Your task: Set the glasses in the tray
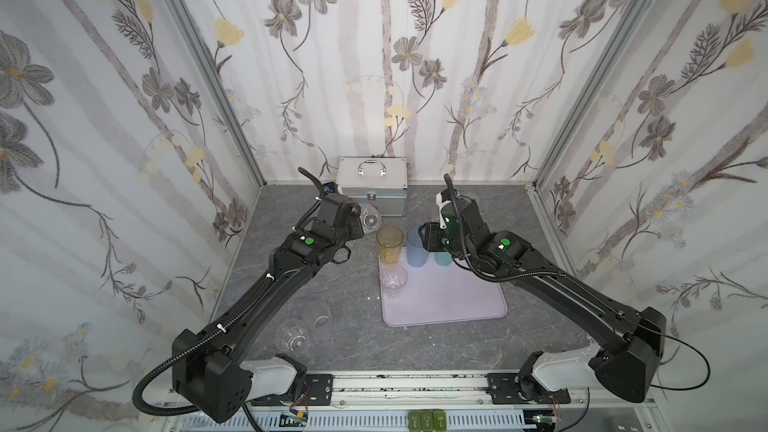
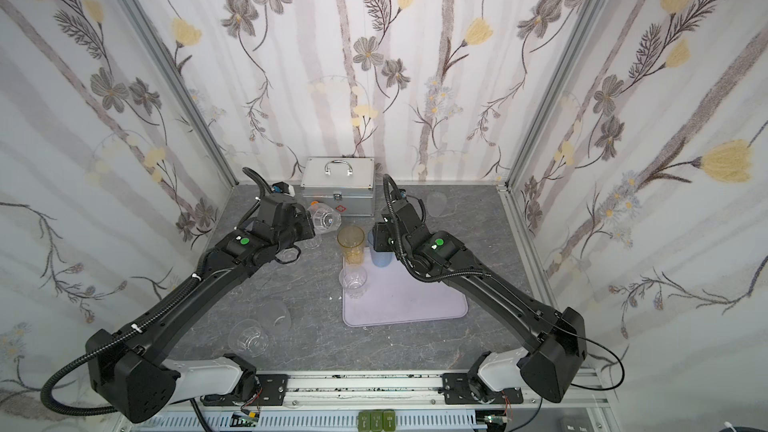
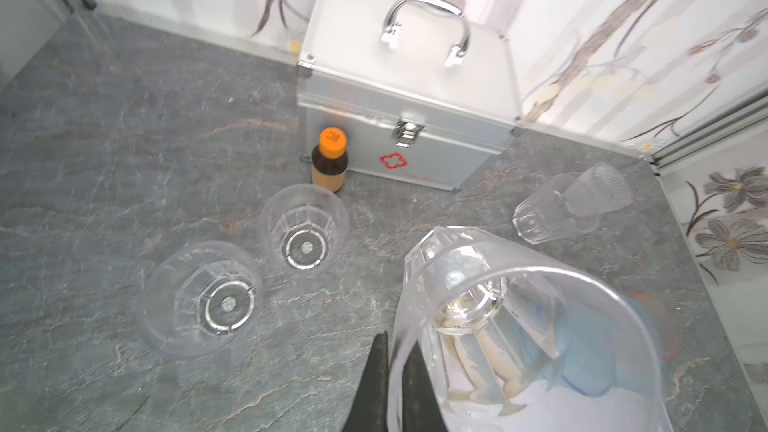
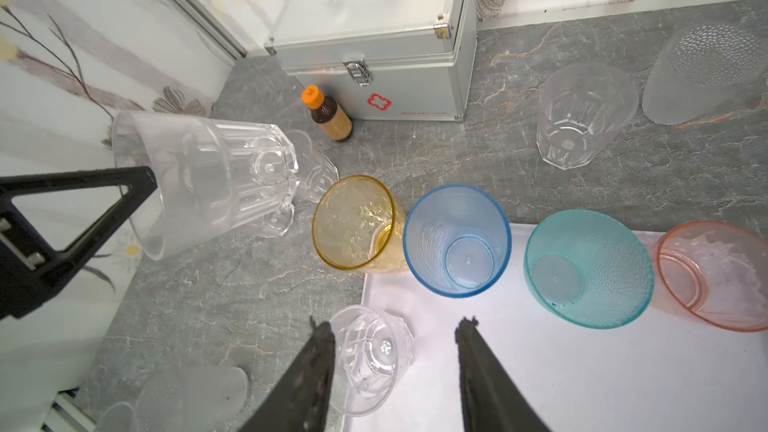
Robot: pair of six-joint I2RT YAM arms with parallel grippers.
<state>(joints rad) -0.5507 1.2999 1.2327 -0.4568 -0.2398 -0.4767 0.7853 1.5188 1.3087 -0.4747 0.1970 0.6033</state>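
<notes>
Both arms stretch forward over the desk (image 1: 332, 284). We see the left hand (image 3: 395, 347) clamped on a tilted clear glass (image 4: 216, 176) at its rim. The right hand (image 4: 395, 324) is half-open and empty over the tray (image 4: 582, 367).

Upright blue glass (image 4: 457, 238), teal glass (image 4: 588, 268) and pink glass (image 4: 715, 276) occupy the tray (image 4: 582, 376).

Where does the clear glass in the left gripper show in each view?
In a top view: held glass, left of the amber glass.
In a top view: held glass, same place.
Left wrist: held glass, close-up, mouth towards camera.
Right wrist: held glass, tilted, beside amber glass.
Shared landmark: silver case.
</notes>
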